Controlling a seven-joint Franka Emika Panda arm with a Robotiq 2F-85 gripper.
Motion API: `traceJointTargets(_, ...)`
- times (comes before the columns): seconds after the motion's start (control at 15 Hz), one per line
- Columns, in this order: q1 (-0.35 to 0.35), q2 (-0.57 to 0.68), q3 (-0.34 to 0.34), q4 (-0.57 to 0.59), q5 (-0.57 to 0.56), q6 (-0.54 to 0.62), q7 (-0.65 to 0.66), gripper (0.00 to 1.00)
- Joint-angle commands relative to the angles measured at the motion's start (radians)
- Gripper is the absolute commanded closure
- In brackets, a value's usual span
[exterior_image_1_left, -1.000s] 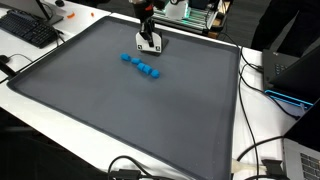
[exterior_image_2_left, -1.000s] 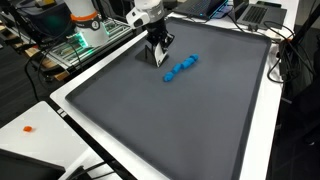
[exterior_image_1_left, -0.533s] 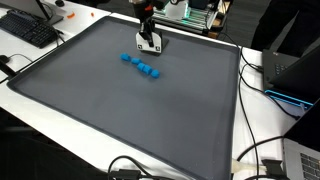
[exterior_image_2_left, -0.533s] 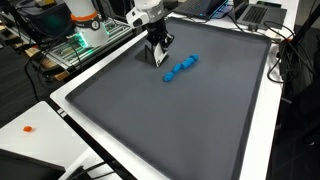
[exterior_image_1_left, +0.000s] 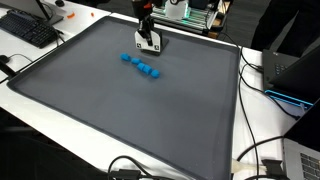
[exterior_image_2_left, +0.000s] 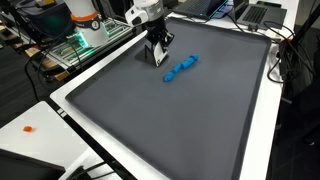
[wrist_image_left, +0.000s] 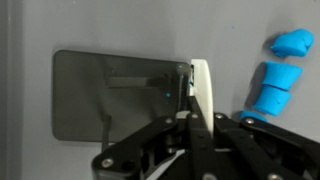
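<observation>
row of small blue blocks (exterior_image_1_left: 141, 66), lying flat, slanted, on grey mat (exterior_image_1_left: 120, 115)

In an exterior view you look from high off one long edge of the mat (exterior_image_1_left: 120, 120), facing down and across to the far edge where the gripper (exterior_image_1_left: 148, 46) stands, set back enough to hold three of its corners. In an exterior view you look from off a corner of the mat (exterior_image_2_left: 180, 120), diagonally and somewhat nearer, so both share the gripper (exterior_image_2_left: 160, 60) and the blue blocks (exterior_image_2_left: 181, 68). Your wrist view sits close and points almost straight down, the gripper (wrist_image_left: 193, 85) entering from the bottom. It shares with them that patch of mat (wrist_image_left: 30, 30), the thing at the gripper and an end of the blue blocks (wrist_image_left: 280, 75).
</observation>
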Motion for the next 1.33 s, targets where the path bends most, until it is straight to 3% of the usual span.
traceJointTargets(0.0, -0.002, -0.029, -0.002, -0.024, 0.016, -0.029, 0.011, 0.99)
traceJointTargets(1.27, 0.002, 0.018, 0.006, -0.016, 0.071, 0.006, -0.015, 0.99)
